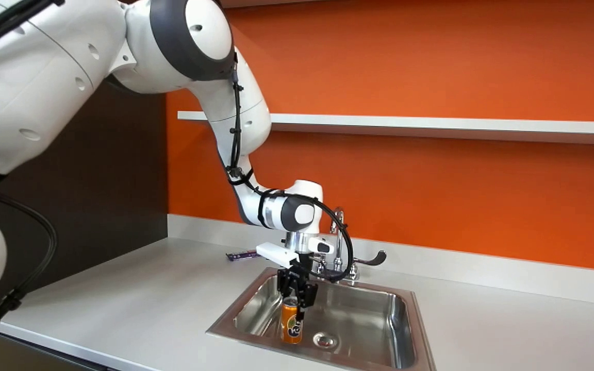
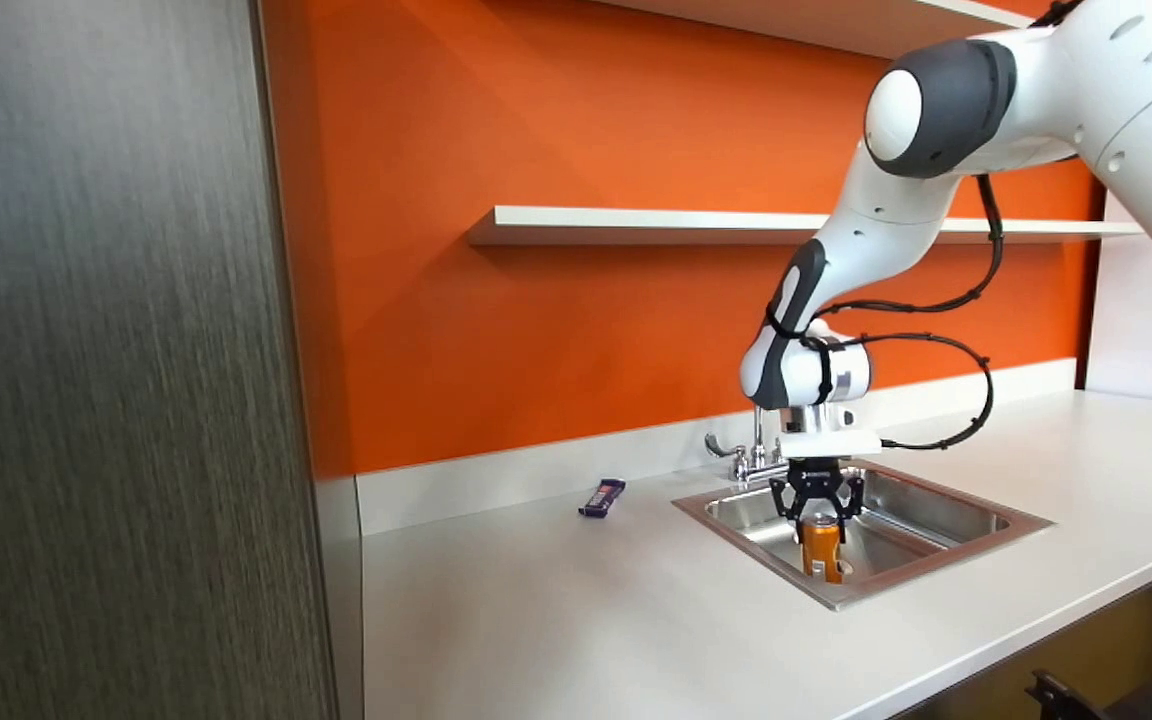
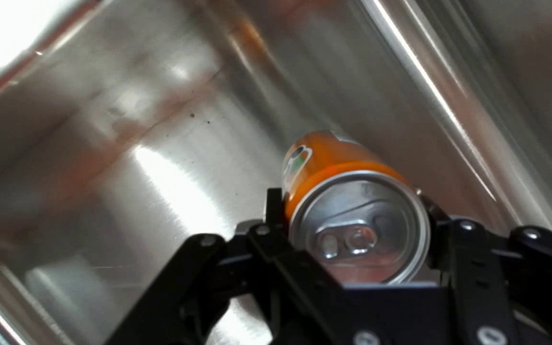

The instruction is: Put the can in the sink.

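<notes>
The orange can [image 1: 292, 330] with a silvery top is inside the steel sink [image 1: 415, 330] near a basin wall. It also shows in an exterior view [image 2: 822, 555] and in the wrist view [image 3: 362, 225]. My gripper [image 3: 351, 203] has a finger against each side of the can near its top, and is shut on it. The gripper also shows over the basin in both exterior views [image 1: 293, 305] [image 2: 821, 532]. The can looks roughly upright. Whether its base touches the sink floor I cannot tell.
A chrome faucet [image 1: 338, 252] with handles stands behind the basin, close to the wrist. A small flat purple-blue packet [image 2: 602, 497] lies on the white counter [image 2: 536, 600]. A white shelf [image 1: 431, 123] runs along the orange wall. The sink drain [image 1: 325, 340] is beside the can.
</notes>
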